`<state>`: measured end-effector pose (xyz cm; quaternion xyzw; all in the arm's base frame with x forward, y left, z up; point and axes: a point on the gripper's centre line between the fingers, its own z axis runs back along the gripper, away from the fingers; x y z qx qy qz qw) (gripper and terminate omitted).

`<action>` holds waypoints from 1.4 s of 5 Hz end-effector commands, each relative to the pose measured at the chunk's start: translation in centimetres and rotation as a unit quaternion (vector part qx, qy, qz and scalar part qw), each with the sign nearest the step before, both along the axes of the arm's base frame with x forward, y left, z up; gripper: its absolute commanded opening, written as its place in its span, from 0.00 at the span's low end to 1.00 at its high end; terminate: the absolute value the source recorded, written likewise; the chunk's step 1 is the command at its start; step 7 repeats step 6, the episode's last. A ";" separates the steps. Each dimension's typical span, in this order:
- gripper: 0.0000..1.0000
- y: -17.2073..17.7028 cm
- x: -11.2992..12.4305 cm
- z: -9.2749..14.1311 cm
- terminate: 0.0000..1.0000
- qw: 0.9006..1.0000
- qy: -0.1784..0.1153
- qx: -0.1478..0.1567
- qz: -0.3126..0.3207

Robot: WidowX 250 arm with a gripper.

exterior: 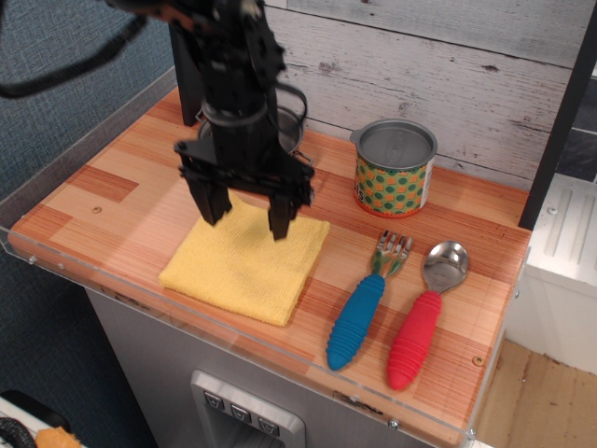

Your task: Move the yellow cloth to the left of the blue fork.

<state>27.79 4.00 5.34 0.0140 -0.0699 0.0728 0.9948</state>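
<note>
A tin [395, 168] with a green-and-orange dotted label stands upright at the far right of the wooden worktop [121, 187]. Near it lies a red-handled spoon [424, 313], bowl pointing far. A steel pot [291, 126] sits far left, mostly hidden.
</note>
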 end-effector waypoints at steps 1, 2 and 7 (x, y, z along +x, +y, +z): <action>1.00 0.3 0.8 4.3 0.00 0.998 -0.053 -0.018 -0.027; 1.00 0.7 1.9 5.4 0.00 0.998 -0.041 0.011 -0.039; 1.00 3.9 6.7 7.4 1.00 0.995 -0.091 0.027 0.040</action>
